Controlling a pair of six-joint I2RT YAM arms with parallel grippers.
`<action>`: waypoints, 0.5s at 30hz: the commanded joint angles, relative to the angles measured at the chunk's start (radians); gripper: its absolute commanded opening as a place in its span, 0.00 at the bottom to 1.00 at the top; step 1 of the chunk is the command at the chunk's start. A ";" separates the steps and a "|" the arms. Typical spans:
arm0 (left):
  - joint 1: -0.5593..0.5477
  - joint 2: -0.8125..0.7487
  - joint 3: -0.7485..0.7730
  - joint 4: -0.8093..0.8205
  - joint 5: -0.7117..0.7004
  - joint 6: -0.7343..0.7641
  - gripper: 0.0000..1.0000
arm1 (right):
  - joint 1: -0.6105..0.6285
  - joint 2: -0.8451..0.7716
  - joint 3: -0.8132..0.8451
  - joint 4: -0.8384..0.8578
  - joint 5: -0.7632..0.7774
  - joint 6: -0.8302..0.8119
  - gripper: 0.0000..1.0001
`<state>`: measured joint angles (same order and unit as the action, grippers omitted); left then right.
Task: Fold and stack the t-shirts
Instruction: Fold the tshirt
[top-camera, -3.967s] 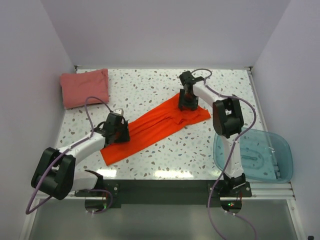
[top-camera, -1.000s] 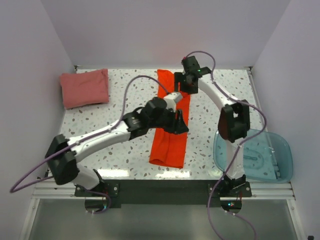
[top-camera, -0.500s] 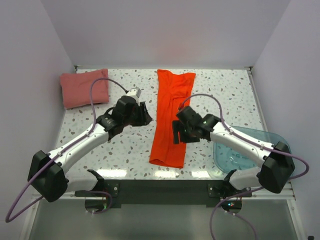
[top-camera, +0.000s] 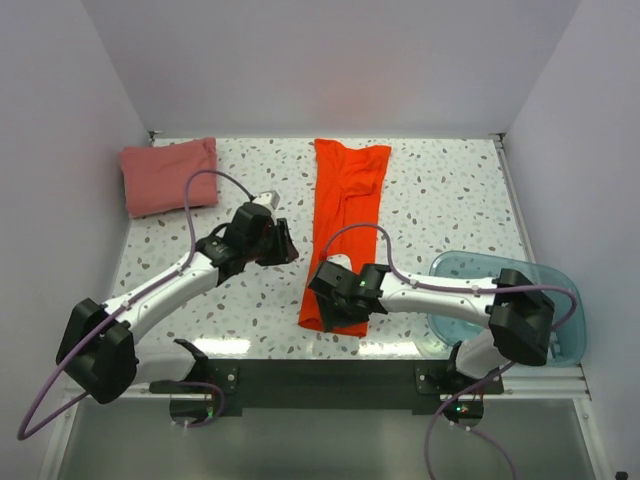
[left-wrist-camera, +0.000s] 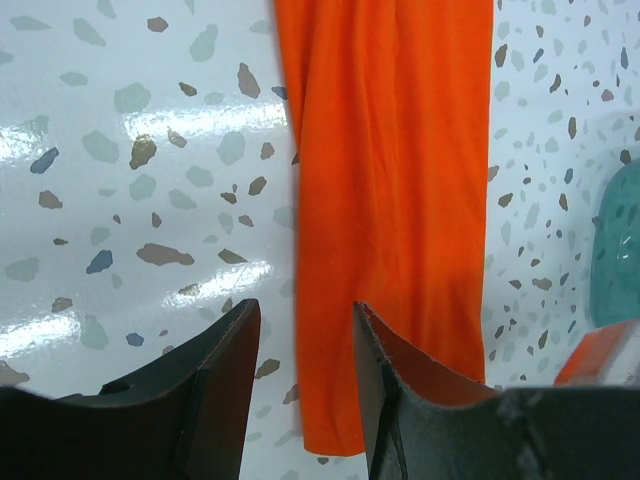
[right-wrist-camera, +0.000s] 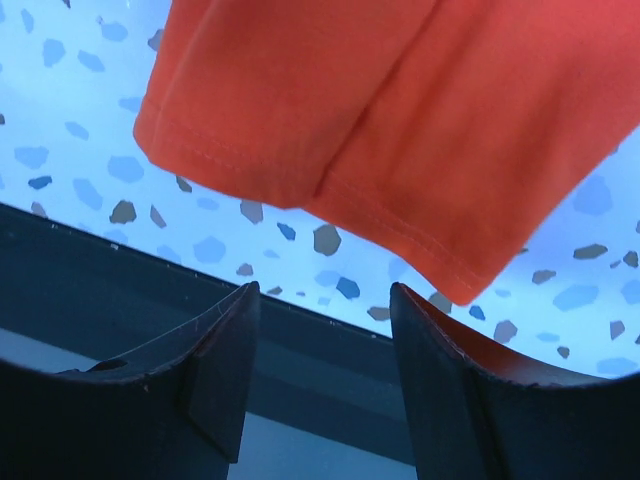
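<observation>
From the top camera I see a white bench (top-camera: 450, 190) with grey and brown speckles. Pale, plain walls close it in on three sides, and a dark rail runs along the near edge. The bright orange-red cloth t-shirt (top-camera: 345, 220) lies flat as a long narrow strip, running from the far edge to near the front. The left end effector (top-camera: 285, 245) sits just to the left of that strip, about halfway along it, with its fingers spread and nothing between them. The right end effector (top-camera: 322, 285) is over the strip's near end, and I cannot judge its fingers from up here. The dusty pink-red cloth t-shirt (top-camera: 168, 176) lies folded into a small rectangle, far off to the left of and beyond the left end effector, in the back corner. A translucent blue plastic tub (top-camera: 565, 300) sits well to the right of the right end effector, behind that arm.

The left wrist camera shows the left end effector (left-wrist-camera: 305, 320) spread and holding nothing. The orange-red t-shirt (left-wrist-camera: 390, 200) runs ahead of it, smooth with faint lengthwise creases. Its left edge lines up with the gap, and glossy bench (left-wrist-camera: 130, 150) shows to the left.

The right wrist camera shows the right end effector (right-wrist-camera: 320, 300) spread and empty. The orange-red t-shirt's (right-wrist-camera: 400, 120) stitched, doubled hem lies just beyond its tips on the speckled bench (right-wrist-camera: 80, 120).
</observation>
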<state>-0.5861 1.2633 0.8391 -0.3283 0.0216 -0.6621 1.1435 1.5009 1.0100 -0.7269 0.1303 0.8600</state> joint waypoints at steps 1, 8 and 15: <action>0.009 -0.050 -0.011 0.006 0.000 -0.014 0.47 | 0.016 0.053 0.050 0.047 0.066 0.011 0.58; 0.015 -0.093 -0.026 -0.028 -0.020 -0.019 0.47 | 0.018 0.093 0.029 0.147 0.104 -0.021 0.55; 0.019 -0.116 -0.034 -0.048 -0.018 -0.024 0.47 | 0.016 0.160 0.030 0.172 0.094 -0.052 0.49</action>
<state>-0.5758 1.1732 0.8181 -0.3634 0.0135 -0.6708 1.1576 1.6199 1.0229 -0.5835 0.1928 0.8299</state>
